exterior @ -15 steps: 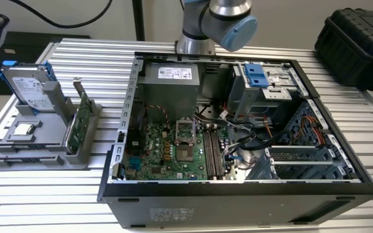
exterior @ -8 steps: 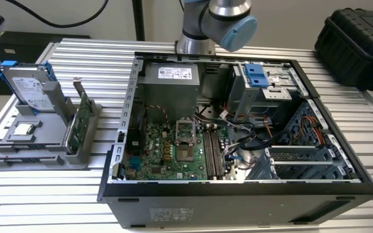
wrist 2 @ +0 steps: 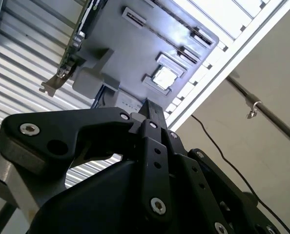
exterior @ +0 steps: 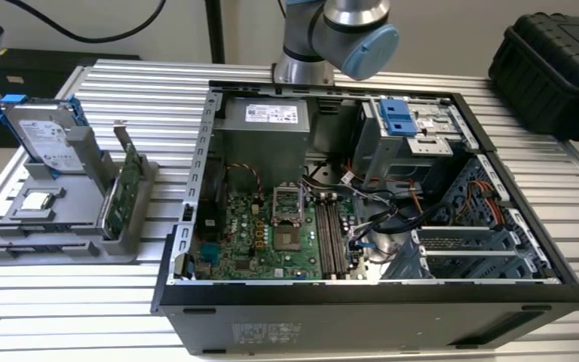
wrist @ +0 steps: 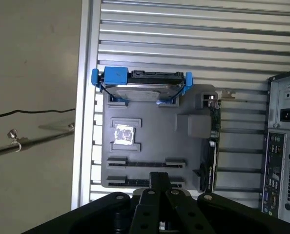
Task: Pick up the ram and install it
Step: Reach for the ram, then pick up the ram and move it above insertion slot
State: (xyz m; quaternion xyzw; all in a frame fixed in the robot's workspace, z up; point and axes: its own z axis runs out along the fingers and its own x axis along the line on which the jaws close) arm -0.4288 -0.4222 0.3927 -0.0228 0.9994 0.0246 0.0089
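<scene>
Ram [wrist: 135, 182] is, as far as I can tell, the thin dark strip standing on edge in the gray parts holder [wrist: 150, 122], in the slot row farthest from the hard drive [wrist: 141, 87]; I cannot make out its colour. My gripper [wrist: 159, 176] hangs above that holder, apart from it, jaws pressed together with nothing pinched.

In both wrist views the holder lies on the ribbed aluminium table [wrist: 184, 29]. A bare processor chip [wrist: 123, 134] sits in a square pocket of the holder. The silver hard drive with blue rails stands at one end, and a green expansion card [wrist: 213, 129] with a metal bracket stands along one side.

In the exterior view the open computer case [exterior: 204, 188] lies to the exterior view's right of the holder. Its motherboard [exterior: 259, 241] is exposed, with long memory slots [exterior: 328, 230] beside the processor socket [exterior: 287, 219].
</scene>
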